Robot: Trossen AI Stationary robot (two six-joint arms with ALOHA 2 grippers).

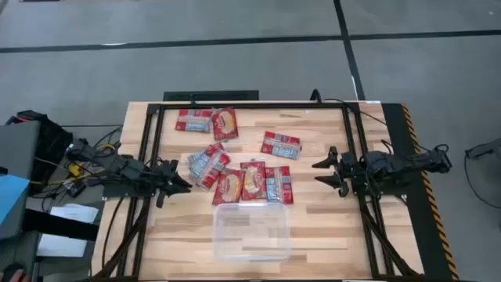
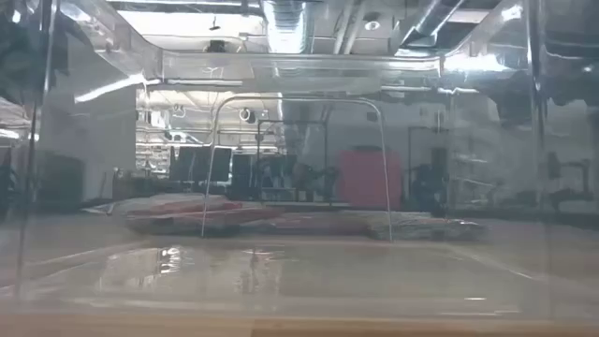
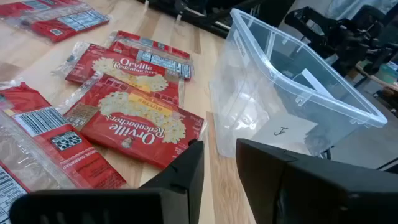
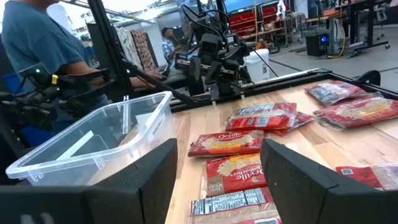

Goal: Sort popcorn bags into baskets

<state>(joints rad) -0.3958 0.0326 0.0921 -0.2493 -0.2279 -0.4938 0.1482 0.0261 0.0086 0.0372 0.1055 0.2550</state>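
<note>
Flat glossy red popcorn bags (image 1: 254, 182) on wood-slat table (image 1: 329, 227); clear rounded plastic bin (image 1: 252, 231), prob. empty.

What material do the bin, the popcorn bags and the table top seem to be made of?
The bin looks like clear, glossy hard plastic: the wood shows through its walls. The popcorn bags seem wrapped in shiny thin film, since it wrinkles and reflects light; printed red packets show through the film. The table top looks like pale wood planks with visible grain, matte.
</note>
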